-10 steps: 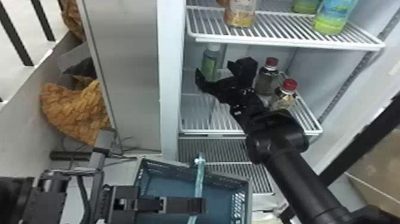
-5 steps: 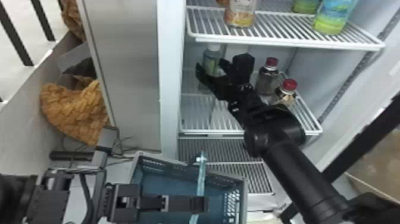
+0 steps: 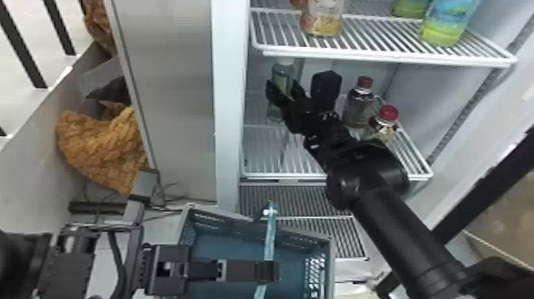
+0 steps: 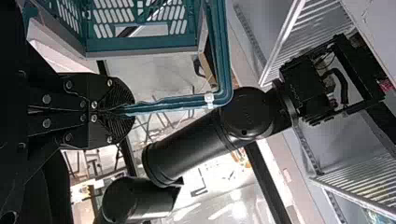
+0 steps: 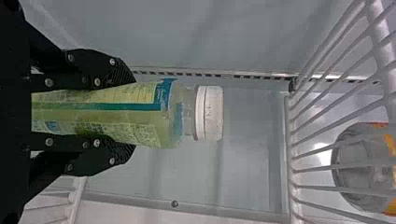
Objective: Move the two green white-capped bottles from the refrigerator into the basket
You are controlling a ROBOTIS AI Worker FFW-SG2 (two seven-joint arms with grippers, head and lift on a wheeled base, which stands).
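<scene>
Right end effector (image 5: 135,115), spread earlier, is now pinching green bottle (image 5: 126,114) | left end effector (image 4: 133,110) is pinching basket handle (image 4: 175,103) | lift-out is becoming possible

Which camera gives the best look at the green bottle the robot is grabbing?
The right wrist view: it shows the bottle close up, with white cap and label, in the right gripper. The head view shows it smaller and partly hidden by the fingers.
</scene>
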